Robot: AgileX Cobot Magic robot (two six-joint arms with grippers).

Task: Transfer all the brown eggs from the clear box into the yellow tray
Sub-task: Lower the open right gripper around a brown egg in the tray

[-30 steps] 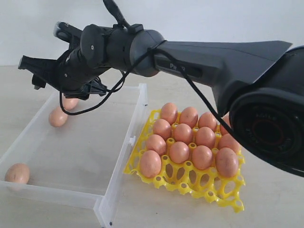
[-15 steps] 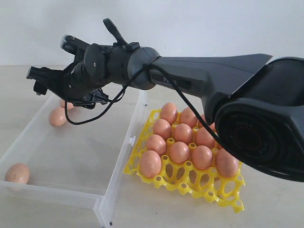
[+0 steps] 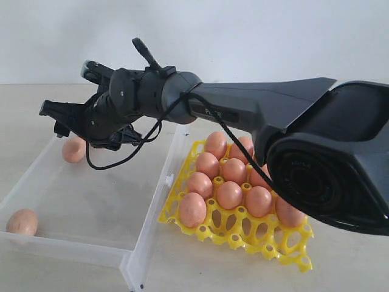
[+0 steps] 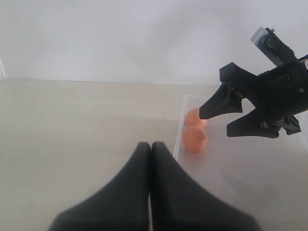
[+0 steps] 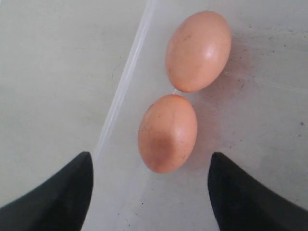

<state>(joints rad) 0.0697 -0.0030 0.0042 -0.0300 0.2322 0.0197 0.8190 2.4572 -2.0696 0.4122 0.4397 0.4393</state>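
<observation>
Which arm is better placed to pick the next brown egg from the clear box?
Right. The right gripper hangs open over two brown eggs in the clear box; the left gripper is shut and farther away.

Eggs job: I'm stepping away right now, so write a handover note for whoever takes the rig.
Left gripper: shut, empty, outside the box.
Right gripper: open, empty, above two eggs in the box's far corner.
Third egg: in the box's near corner.
Tray: mostly filled, though the arm hides part of it. Three front cups look empty.
Left to do: move those three eggs into the tray.
</observation>
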